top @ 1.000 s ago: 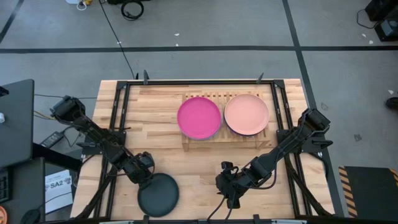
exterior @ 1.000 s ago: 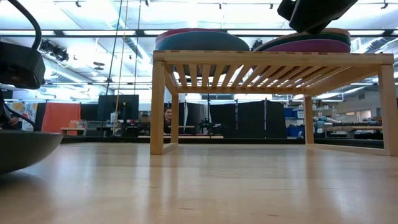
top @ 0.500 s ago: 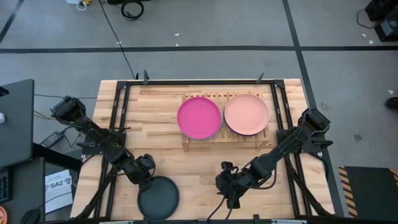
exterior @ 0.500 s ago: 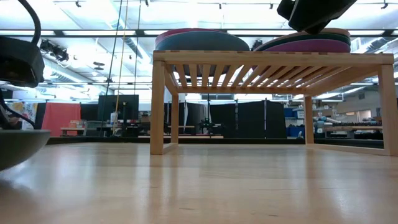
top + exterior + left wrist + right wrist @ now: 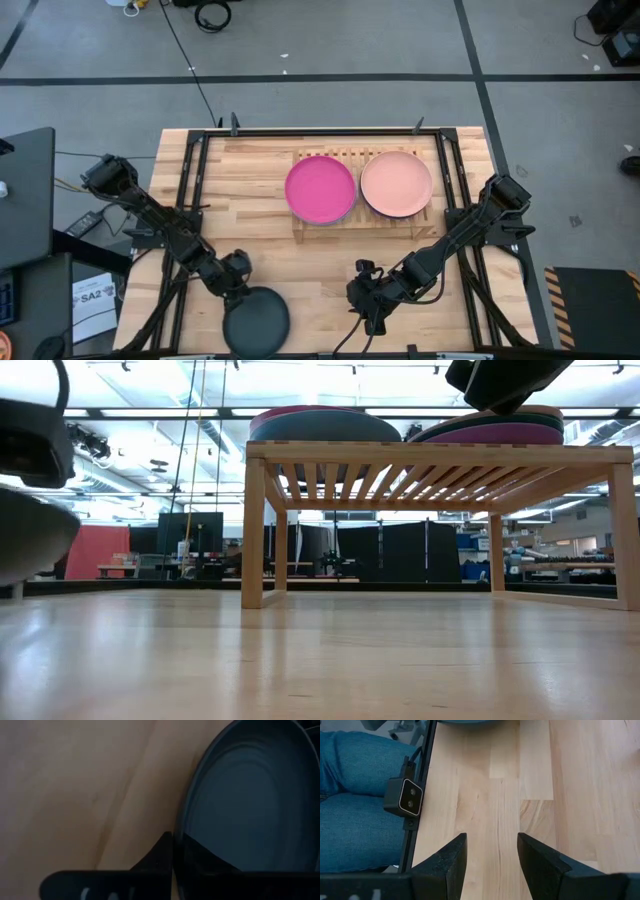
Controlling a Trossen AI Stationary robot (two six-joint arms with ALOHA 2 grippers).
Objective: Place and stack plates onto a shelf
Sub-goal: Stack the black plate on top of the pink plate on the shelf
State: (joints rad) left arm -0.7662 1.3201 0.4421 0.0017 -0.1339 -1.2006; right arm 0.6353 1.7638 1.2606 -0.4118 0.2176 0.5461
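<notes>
A charcoal black plate (image 5: 255, 322) is at the table's near left, with my left gripper (image 5: 240, 292) shut on its far-left rim. In the low view the plate (image 5: 28, 540) hangs above the tabletop. The wooden shelf (image 5: 330, 228) stands at the far middle. It carries a stack topped by a magenta plate (image 5: 320, 189) and one topped by a salmon plate (image 5: 396, 183). The low view shows a teal plate (image 5: 325, 426) and a purple plate (image 5: 500, 434) in those stacks. My right gripper (image 5: 368, 318) waits open at the near middle, over bare wood. My left gripper pinches the black plate's rim (image 5: 178, 836) between its two fingers, one finger (image 5: 155, 857) outside the rim and one (image 5: 210, 862) on the plate's inner face. It comes slanting down from the far left. In the low view the plate is off the tabletop and tilted.
The black frame rails (image 5: 190, 200) run along the table's left and right sides. A small camera (image 5: 410, 797) sits on the near rail, and a person's legs in jeans (image 5: 360, 795) are just beyond it. Bare wood lies between the shelf and the grippers.
My left gripper has shut on the black plate's rim and shifted a little toward the near edge. The plate, which rested on the table, has moved with it toward the near edge and risen off the tabletop, tipping.
</notes>
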